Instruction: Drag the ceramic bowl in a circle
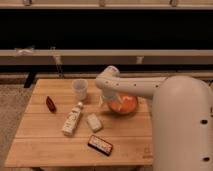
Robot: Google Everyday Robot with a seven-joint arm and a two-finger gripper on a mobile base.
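Note:
The ceramic bowl (123, 105) is orange-red, round and shallow, and sits on the right part of the wooden table (45, 145). My white arm reaches in from the right, bends over the table and points down. The gripper (105, 99) is at the bowl's left rim, touching it or just above it. The arm hides the back of the bowl.
A translucent white cup (80, 89) stands just left of the gripper. A small red object (51, 103) lies at the left. A white bottle (72, 119), a small white packet (94, 122) and a dark snack bar (100, 144) lie in front. The table's right edge is close to the bowl.

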